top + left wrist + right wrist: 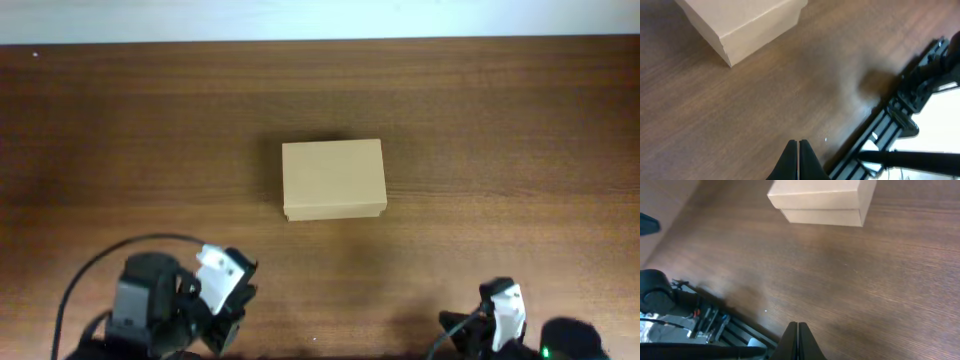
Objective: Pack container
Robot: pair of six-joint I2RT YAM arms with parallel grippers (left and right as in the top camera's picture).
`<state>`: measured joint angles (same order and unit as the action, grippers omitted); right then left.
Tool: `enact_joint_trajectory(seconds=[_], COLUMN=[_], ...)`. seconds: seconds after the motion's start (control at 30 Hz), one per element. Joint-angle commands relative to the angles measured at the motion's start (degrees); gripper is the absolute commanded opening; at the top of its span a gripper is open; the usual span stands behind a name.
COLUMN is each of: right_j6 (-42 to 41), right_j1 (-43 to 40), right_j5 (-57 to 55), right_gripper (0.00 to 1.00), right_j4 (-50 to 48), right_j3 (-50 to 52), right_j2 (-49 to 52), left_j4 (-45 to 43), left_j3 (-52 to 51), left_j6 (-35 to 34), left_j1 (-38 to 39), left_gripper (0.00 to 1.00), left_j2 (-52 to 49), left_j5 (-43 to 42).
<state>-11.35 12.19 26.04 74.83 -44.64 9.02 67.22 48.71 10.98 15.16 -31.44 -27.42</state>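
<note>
One container (333, 178), lid shut, central on desk (150, 120). Closed together and empty: left hand (798, 145), right hand (797, 326), both well apart from it. Step, judged: opening not begun; next, draw hands back.

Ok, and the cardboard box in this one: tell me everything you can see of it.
The container is a plain tan-brown rectangular box, cardboard by its look, with no print on the sides in view. Its lid is shut and lies flat, slightly overhanging the base, with a seam between them. It stands level near the middle of the dark wooden table, long side running left to right. Only the table touches it.
</note>
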Motion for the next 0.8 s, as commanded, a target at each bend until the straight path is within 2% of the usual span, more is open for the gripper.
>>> enact_joint_trajectory(seconds=[0.0, 0.03, 0.07, 0.1, 0.17, 0.77], right_j6=[-1.6, -1.6, -1.6, -1.6, -1.6, -1.6], right_j1=[-0.2, -0.2, -0.2, -0.2, -0.2, -0.2], right_j5=[1.6, 1.6, 1.6, 1.6, 2.3, 1.8], right_gripper=[0.22, 0.48, 0.82, 0.99, 0.99, 0.99], right_j4=[-0.5, -0.5, -0.5, -0.4, 0.2, 0.7], right_j3=[0.7, 0.7, 0.7, 0.7, 0.7, 0.7], right_j2=[-3.0, -3.2, -3.1, -3.1, -3.1, -3.1], left_j4=[-1.5, -2.2, -3.0, -3.3, -3.1, -3.1], left_j3=[-1.3, -1.3, -1.3, -1.3, -1.3, -1.3], left_j6=[-6.2, -7.6, -9.6, -11.6, -13.8, -13.8], left_j1=[0.1, 0.1, 0.1, 0.1, 0.1, 0.1], left_gripper=[0.27, 0.85, 0.99, 0.99, 0.99, 0.99], left_j2=[2.6, 2.8, 2.8, 2.8, 2.8, 2.8], left_j5=[-0.8, -0.8, -0.9, -0.9, -0.8, -0.8])
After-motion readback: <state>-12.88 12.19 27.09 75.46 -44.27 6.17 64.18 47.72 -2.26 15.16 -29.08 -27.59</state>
